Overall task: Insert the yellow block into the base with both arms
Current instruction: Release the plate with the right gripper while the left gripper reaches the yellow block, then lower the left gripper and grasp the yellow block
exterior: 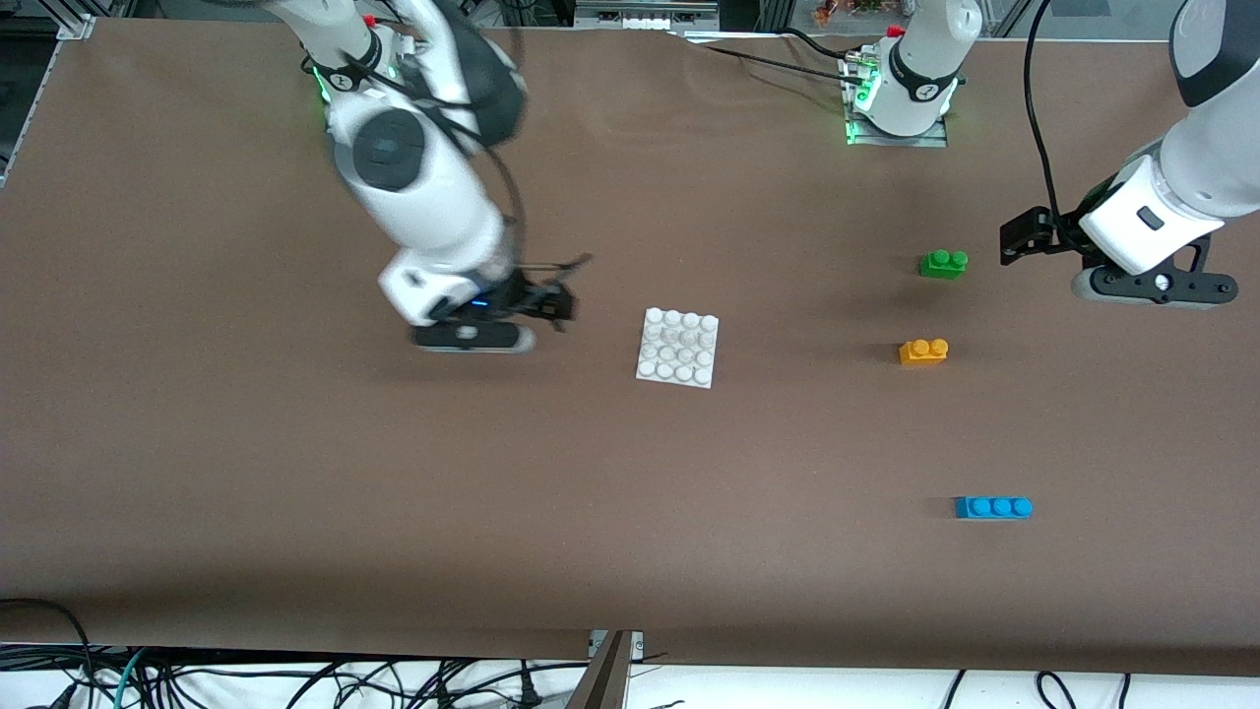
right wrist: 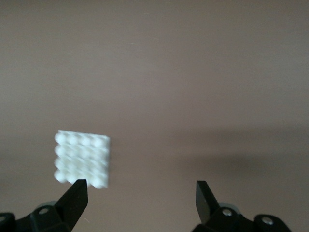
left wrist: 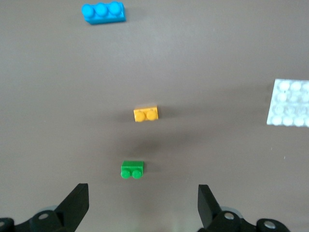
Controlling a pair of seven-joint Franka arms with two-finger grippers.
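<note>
Yellow block (exterior: 923,352) on worktop (exterior: 295,492), apart from released left pincer (left wrist: 142,205); base (exterior: 677,347) beside released right pincer (right wrist: 140,203).

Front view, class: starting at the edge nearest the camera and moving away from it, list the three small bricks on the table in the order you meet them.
blue brick → yellow block → green brick

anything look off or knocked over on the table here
Nothing stands out. The yellow block, green brick and blue brick sit studs-up; the base lies flat, slightly turned.
</note>
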